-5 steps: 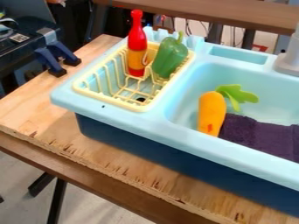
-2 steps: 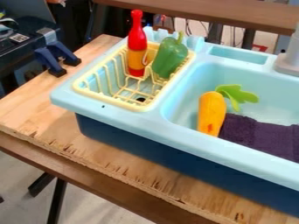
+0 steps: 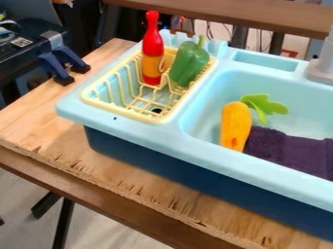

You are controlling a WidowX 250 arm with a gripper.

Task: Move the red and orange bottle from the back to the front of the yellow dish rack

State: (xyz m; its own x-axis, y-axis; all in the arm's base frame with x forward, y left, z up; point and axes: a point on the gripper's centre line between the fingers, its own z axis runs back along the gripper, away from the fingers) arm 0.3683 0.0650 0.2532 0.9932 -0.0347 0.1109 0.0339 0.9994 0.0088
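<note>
Well, bottle (image 3: 153,51) upright beside pepper (image 3: 189,64).

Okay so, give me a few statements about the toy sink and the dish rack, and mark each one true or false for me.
1. The red and orange bottle stands in the yellow dish rack. True.
2. The orange carrot with green leaves is in the sink basin. True.
3. The green pepper is in the sink basin. False: it is in the dish rack, beside the bottle.
4. The dark purple cloth hangs over the dish rack. False: it lies in the sink basin, next to the carrot.
5. The toy sink sits on a wooden tabletop. True.
</note>
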